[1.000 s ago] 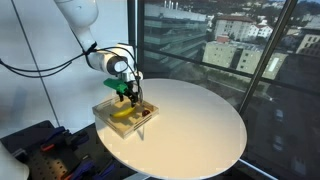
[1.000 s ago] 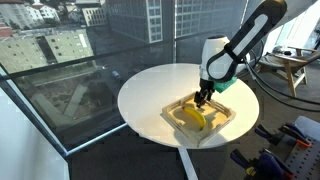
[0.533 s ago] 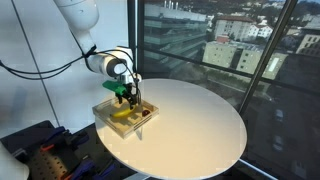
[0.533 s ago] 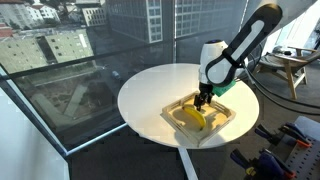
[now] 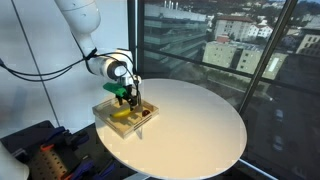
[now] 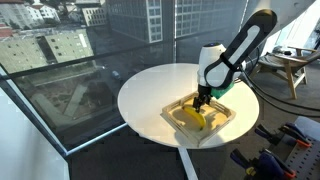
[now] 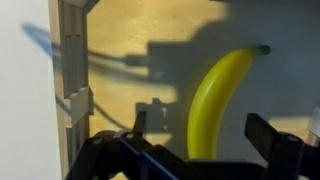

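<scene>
Pincer point(image 7: 205, 140) of a robot arm, seen from the wrist camera, its two dark fingers point(image 7: 268, 135) spread wide apart and gripping nothing. A yellow banana point(image 7: 225, 90) lies between them, clear of both, on the floor of a shallow wooden tray point(image 7: 72, 70). In an exterior view the pincer hangs just above the banana, and the tray sits near the edge of a round white table point(image 5: 190, 120).

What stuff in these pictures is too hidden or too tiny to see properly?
- Wrist view: the banana has its lower end hidden behind the gripper.
- Exterior view: the small dark thing in the wooden tray is too small to name.
- Wrist view: the picture's edges cut off most of the tray.
</scene>
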Robot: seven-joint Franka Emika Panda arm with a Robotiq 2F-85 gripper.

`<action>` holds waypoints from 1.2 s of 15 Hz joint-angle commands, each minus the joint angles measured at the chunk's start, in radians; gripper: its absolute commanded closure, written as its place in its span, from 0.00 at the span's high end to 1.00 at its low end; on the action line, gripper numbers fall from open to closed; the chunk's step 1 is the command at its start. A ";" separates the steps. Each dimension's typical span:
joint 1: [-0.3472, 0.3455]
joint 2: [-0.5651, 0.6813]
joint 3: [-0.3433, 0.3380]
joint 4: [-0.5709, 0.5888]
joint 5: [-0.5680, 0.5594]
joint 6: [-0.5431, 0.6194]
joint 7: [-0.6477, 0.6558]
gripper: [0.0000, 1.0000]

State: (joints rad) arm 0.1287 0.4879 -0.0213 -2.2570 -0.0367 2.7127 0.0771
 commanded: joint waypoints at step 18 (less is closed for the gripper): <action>0.043 0.104 -0.024 0.098 -0.031 0.011 0.036 1.00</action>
State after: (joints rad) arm 0.1575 0.5817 -0.0352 -2.1817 -0.0434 2.7292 0.0785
